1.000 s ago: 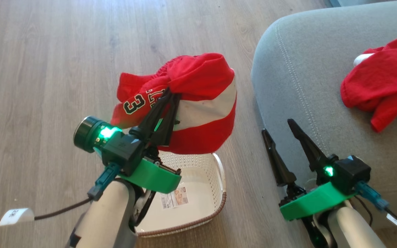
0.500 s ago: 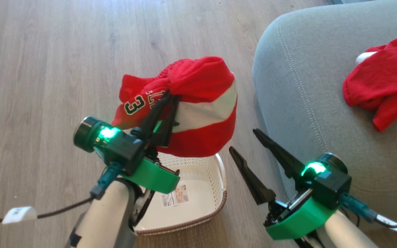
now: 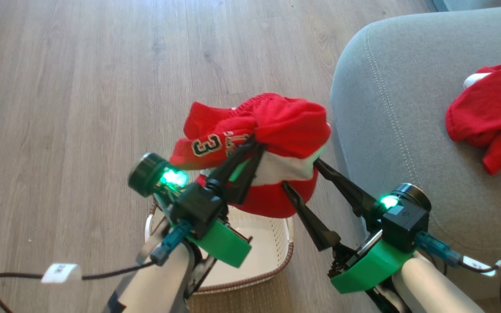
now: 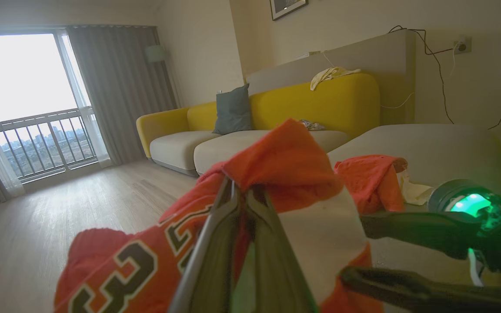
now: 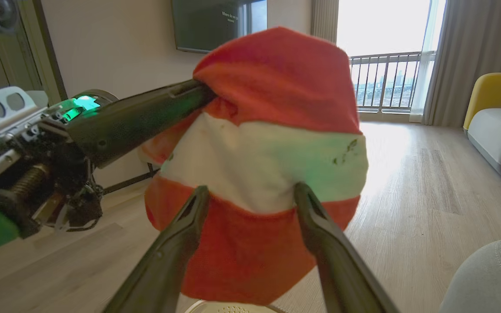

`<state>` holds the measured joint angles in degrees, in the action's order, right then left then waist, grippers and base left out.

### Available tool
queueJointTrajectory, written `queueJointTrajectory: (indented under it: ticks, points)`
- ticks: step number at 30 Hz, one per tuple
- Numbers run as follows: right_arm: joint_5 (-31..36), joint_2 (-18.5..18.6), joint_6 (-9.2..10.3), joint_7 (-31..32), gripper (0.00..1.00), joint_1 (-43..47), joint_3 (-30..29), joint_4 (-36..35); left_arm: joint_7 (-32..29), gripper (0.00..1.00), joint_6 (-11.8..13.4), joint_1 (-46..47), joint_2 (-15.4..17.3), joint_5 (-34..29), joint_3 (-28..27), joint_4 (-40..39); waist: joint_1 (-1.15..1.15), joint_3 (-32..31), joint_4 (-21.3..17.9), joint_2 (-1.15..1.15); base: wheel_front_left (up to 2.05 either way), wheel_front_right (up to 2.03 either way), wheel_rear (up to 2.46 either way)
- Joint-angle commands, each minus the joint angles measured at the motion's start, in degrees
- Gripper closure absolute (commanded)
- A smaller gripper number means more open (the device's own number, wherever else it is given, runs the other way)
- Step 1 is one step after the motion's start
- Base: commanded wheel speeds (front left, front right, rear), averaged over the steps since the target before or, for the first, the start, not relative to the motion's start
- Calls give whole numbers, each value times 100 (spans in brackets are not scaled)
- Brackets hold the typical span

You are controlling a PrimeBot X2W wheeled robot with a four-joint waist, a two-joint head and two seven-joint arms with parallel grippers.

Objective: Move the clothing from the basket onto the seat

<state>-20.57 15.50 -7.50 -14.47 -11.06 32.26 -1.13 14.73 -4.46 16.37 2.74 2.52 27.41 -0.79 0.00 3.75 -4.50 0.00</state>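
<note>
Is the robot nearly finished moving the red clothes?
Nearly. One red garment already lies on the seat. The left gripper holds the striped garment above the basket, with the open right gripper at its white stripe. It still needs carrying to the seat.

The floor (image 3: pixel 81 87) is pale wood-look planking, and the basket (image 3: pixel 282 267) stands directly on it, upright: a cream perforated tub with a brown woven-look rim. To the left of the basket a dark cable (image 3: pixel 11 278) with a white tag (image 3: pixel 61 273) on it runs over the boards. Just to the right of the basket rises the seat (image 3: pixel 389 130), a large grey upholstered cushion with a rounded corner and a pale stitched seam following its edge. On the seat, well apart from the basket and farther right, lies a crumpled red garment (image 3: pixel 489 119) with a little white showing at its upper edge.
</note>
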Motion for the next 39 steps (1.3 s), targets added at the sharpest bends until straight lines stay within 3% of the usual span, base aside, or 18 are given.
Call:
queueJointTrajectory:
  ticks: [1, 17, 18, 20, 35, 36, 37, 38, 39]
  points:
    - [6, 63, 1, -52, 0, -193, 80, -149, 27, 100, -26, 247, 14, -33, -140, -181, 0, -5, 6, 0, 0, 0, 0]
    - [28, -90, 1, -52, 2, -396, 188, 181, 27, 100, -143, 176, 14, -10, 224, -49, 0, -49, 137, 0, 0, 0, 0]
    - [56, -114, 1, -52, 56, -400, 169, 209, 27, 100, -143, 173, 14, -7, 225, -47, 0, -48, 141, 0, 0, 0, 0]
    - [139, -171, 1, -52, 100, -405, 116, 235, 27, 100, -145, 163, 14, -6, 228, -42, 0, -41, 146, 0, 0, 0, 0]
    - [417, -607, 1, -52, 100, -229, -357, 80, 27, 100, -160, 158, 14, 39, 255, -57, 0, -43, 124, 0, 0, 0, 0]
    - [423, -627, 1, -52, 100, -213, -387, 60, 27, 76, -160, 152, 14, 56, 251, -55, 0, -51, 123, 0, 0, 0, 0]
    - [423, -627, 1, -52, 100, -213, -387, 60, 27, 76, -160, 152, 14, 56, 251, -55, 0, -51, 123, 0, 0, 0, 0]
    - [428, -641, 1, -52, 100, -197, -408, 48, 27, 50, -155, 146, 14, 69, 246, -54, 0, -62, 121, 0, 0, 0, 0]
    - [432, -650, 1, -52, 100, -181, -422, 43, 27, 10, -148, 141, 14, 78, 243, -56, 0, -74, 118, 0, 0, 0, 0]
